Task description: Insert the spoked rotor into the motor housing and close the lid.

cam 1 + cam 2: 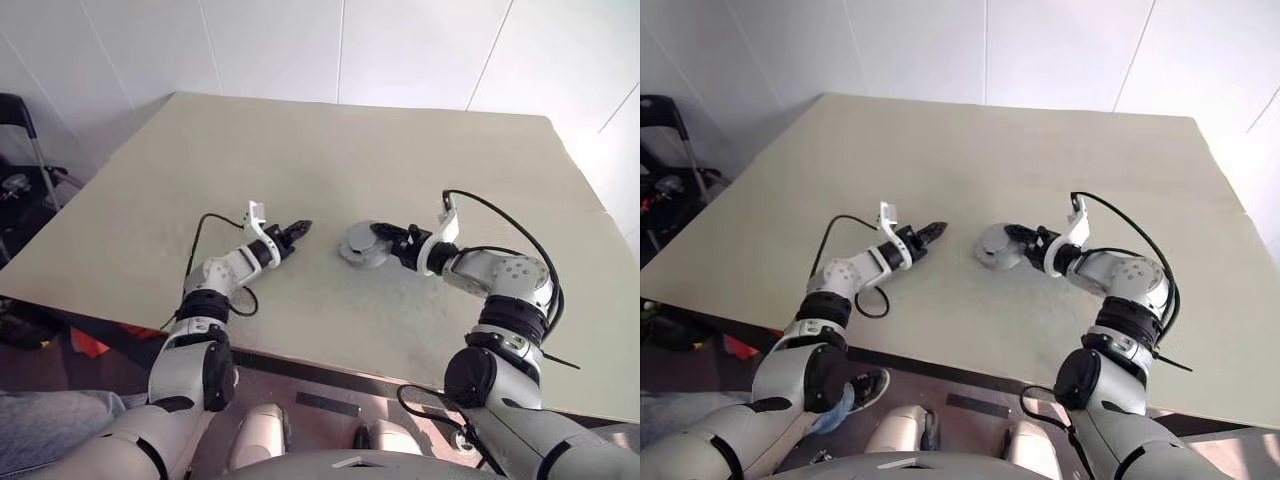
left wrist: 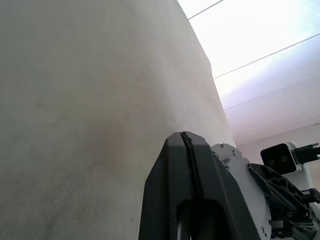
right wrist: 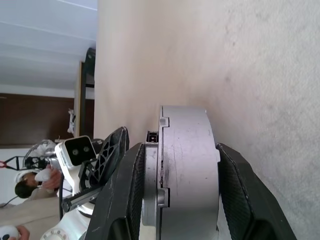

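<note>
Right hand [image 1: 385,240] clamped across motor housing [image 1: 358,246] mid-table; left hand [image 1: 300,229] closed, apart.

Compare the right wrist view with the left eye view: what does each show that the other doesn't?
Right wrist view alone: the motor housing edge-on between the right gripper's two fingers, and a person in the background. Left eye view alone: the whole table and both arms. Shared: the housing, the right gripper and the shut left gripper.

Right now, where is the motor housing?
The housing sits on the table near its middle, between the right gripper's fingers, with the shut left gripper apart to its left.
</note>
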{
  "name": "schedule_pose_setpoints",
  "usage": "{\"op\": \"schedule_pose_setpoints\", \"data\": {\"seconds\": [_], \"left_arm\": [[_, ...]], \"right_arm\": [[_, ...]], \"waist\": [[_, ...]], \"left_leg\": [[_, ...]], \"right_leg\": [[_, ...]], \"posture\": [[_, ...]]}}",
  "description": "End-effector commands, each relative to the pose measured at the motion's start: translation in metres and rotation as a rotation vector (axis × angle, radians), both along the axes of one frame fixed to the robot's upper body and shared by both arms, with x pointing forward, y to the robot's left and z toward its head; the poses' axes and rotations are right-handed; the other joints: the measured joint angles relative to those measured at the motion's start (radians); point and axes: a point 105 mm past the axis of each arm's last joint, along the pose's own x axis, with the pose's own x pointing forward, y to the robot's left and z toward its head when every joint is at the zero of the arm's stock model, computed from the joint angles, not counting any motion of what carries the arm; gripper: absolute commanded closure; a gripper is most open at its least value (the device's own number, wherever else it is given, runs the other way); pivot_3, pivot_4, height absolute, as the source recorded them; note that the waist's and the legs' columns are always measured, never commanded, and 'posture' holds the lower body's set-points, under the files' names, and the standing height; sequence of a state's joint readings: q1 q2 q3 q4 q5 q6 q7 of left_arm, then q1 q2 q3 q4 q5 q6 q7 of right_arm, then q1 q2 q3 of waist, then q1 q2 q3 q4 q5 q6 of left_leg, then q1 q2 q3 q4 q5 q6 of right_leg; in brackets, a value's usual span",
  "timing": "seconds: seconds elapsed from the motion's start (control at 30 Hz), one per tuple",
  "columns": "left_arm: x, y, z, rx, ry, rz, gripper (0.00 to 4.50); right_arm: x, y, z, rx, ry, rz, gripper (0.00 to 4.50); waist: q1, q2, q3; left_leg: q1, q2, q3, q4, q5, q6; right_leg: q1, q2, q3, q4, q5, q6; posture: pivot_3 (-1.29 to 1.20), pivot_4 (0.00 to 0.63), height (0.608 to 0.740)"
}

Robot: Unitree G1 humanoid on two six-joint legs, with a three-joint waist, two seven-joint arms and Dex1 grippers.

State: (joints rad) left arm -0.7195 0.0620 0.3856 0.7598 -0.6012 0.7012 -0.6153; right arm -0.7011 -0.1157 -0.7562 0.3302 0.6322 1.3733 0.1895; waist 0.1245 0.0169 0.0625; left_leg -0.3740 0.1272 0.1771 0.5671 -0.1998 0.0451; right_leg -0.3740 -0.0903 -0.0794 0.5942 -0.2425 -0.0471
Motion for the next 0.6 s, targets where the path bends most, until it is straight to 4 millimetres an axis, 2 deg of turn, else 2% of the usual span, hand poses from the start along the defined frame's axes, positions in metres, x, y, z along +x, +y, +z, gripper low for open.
{"op": "schedule_pose_setpoints", "data": {"seconds": [0.03,0.2,0.3,0.4,0.5,0.6], "left_arm": [[-0.001,0.016,0.013,-0.069,-0.034,0.043,4.5],[-0.011,0.014,0.014,-0.095,-0.039,0.036,4.5],[-0.016,0.013,0.02,-0.166,-0.048,0.028,4.5],[-0.022,0.01,0.026,-0.234,-0.053,0.01,4.5],[-0.024,0.014,0.023,-0.241,-0.042,0.036,4.5],[-0.026,0.02,0.023,-0.263,-0.05,0.053,3.83]], "right_arm": [[0.02,0.003,0.026,0.064,-0.072,-0.051,2.36],[0.036,0.019,0.045,0.116,-0.085,-0.049,2.36],[0.044,0.025,0.058,0.173,-0.089,-0.061,2.36],[0.046,0.036,0.073,0.204,-0.107,-0.034,2.36],[0.046,0.045,0.085,0.225,-0.121,-0.013,2.36],[0.048,0.054,0.092,0.232,-0.123,-0.006,2.36]], "waist": [[-0.002,0.0,0.0],[-0.003,-0.001,0.005],[-0.002,-0.001,0.006],[0.0,-0.001,0.007],[0.001,-0.001,0.007],[0.001,-0.001,0.007]], "left_leg": [[0.0,0.0,0.0,0.001,0.0,0.0],[-0.002,0.001,0.001,0.005,-0.002,-0.002],[-0.01,0.003,0.001,0.009,0.0,-0.001],[-0.013,0.003,0.001,0.01,0.0,0.0],[-0.015,0.003,0.001,0.012,0.0,0.001],[-0.016,0.003,0.001,0.013,0.0,0.001]], "right_leg": [[0.0,0.0,0.0,0.0,0.0,0.0],[-0.004,0.0,0.0,0.006,-0.001,-0.002],[-0.013,0.0,0.0,0.014,-0.002,-0.003],[-0.015,0.0,0.0,0.015,-0.002,-0.004],[-0.016,0.0,-0.001,0.014,-0.002,-0.004],[-0.017,0.0,-0.001,0.014,-0.002,-0.004]], "posture": [[0.0,0.0,0.74],[0.0,0.0,0.74],[0.0,0.0,0.74],[0.0,0.0,0.74],[0.0,0.0,0.74],[0.0,0.0,0.74]]}}
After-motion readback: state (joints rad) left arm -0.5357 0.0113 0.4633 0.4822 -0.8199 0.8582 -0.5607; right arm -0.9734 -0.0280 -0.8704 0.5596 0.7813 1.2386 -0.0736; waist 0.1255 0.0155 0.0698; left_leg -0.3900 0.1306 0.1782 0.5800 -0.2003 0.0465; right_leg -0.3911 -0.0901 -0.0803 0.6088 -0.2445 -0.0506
